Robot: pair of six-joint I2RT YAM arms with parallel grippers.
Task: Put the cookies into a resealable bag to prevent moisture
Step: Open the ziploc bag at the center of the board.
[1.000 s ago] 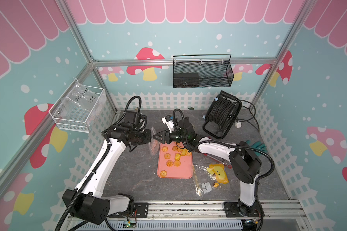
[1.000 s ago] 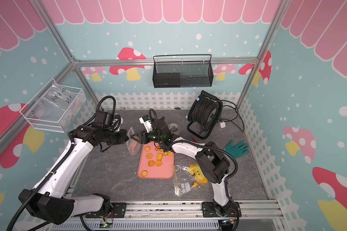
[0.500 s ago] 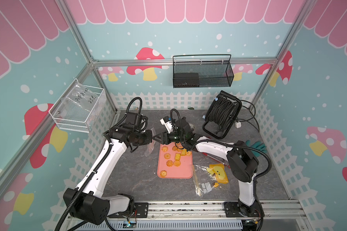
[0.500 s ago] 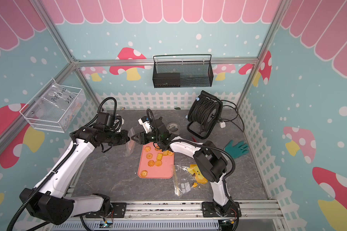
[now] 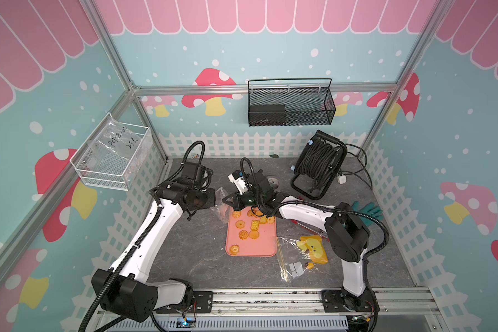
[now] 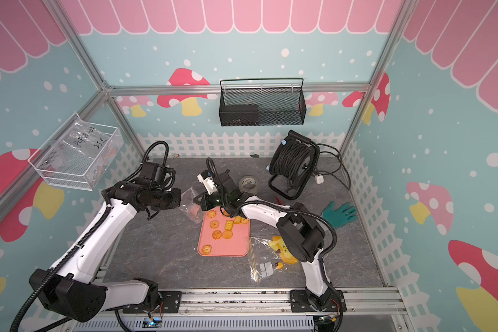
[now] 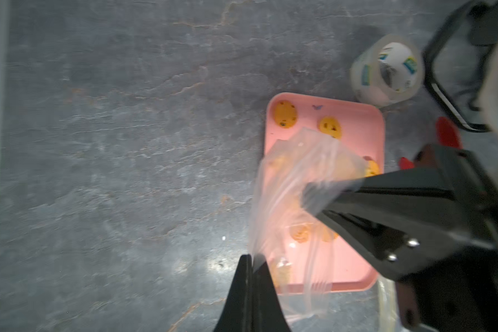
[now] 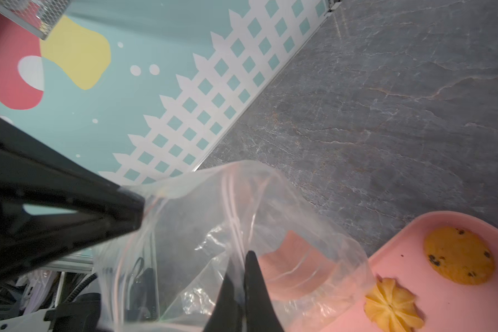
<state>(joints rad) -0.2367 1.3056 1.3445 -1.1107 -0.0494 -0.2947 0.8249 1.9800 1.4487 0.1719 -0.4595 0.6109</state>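
Since a second ago the right hand [image 5: 224, 199] has gone from spread to pressed together, and its black tips now pinch one lip of the resealable bag [image 5: 219, 204]. Opposite it, the left hand [image 5: 215, 198] is likewise pressed together on the other lip. The left wrist view shows its two halves flat against each other with the clear film caught between them. Otherwise both arms have shifted only slightly.

The bag hangs between the two hands just left of centre in both top views, off the upper left corner of the pink tray [image 5: 259, 250]. Its mouth is drawn apart and its lower part sags toward the grey worktop [image 5: 196, 250]. A pinkish-orange patch shows through the film; whether it is a cookie or the tray behind, I cannot tell.

The cookies [image 5: 243, 234] lie on the tray, outside the bag: most are scattered over its upper half, and one sits alone near its lower left corner.

Right of the tray's lower edge lies a larger clear bag [image 5: 285, 258] with a yellow item inside. A tape roll [image 5: 274, 181] sits just above the right arm. A black cable reel [image 5: 318, 166] stands in the upper right of the worktop, and a green glove [image 5: 367, 208] lies at its right edge.
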